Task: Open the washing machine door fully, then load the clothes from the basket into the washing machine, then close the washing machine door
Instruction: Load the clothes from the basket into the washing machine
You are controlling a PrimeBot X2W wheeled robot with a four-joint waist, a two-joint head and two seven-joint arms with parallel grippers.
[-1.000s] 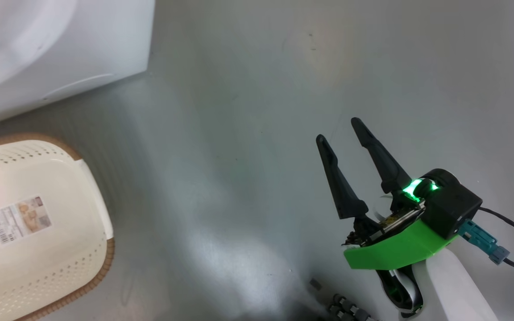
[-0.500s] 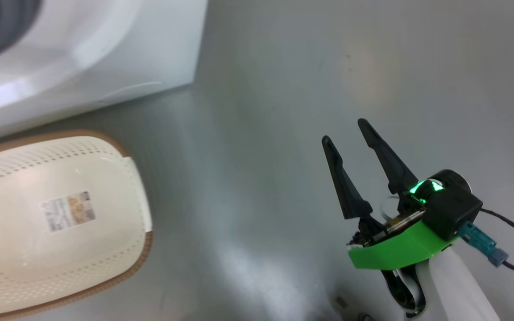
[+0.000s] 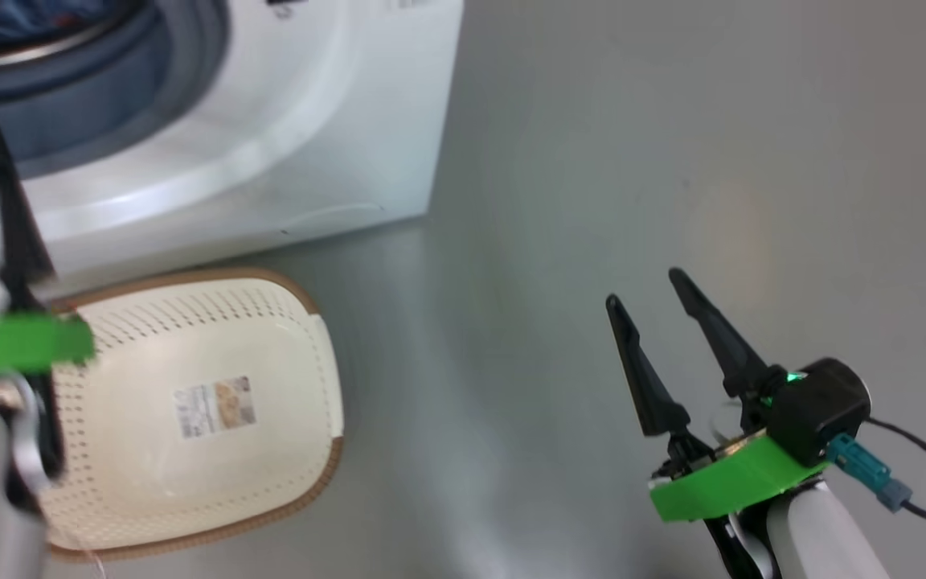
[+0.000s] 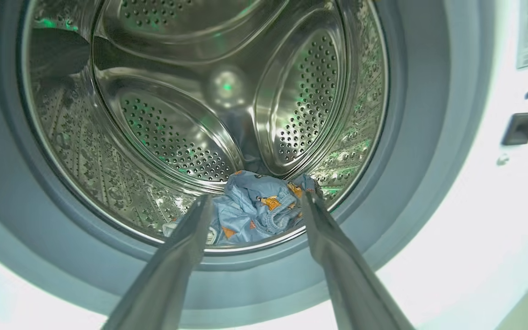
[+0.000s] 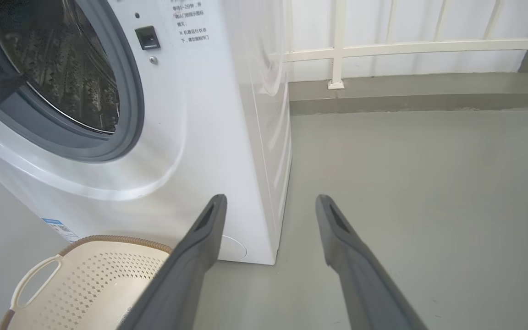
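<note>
Now one washing machine (image 3: 334,121) stands on the grey floor (image 3: 592,161), its round mouth uncovered. One steel drum (image 4: 177,137) shows inside one blue-grey gasket (image 4: 410,160). At the bottom of the drum, near the front lip, the clothes (image 4: 250,213) lie in one crumpled blue heap with orange-brown prints; how many garments make it up cannot be told.

One basket (image 3: 270,338) sits on the floor just in front of the machine, with one paper label (image 3: 215,406) on its floor and no garment inside. The right wrist view shows one of its handles (image 5: 30,284).

There are two claws, each with two dark fingers. The left claw (image 4: 257,197) is spread, nothing between its fingers, and points straight into the drum opening towards the heap. The right claw (image 3: 644,288) is also spread and holds nothing; it hangs over bare floor, well apart from the basket and to the right of the machine. One small dark square latch socket (image 4: 519,128) sits on the white front beside the gasket.
</note>
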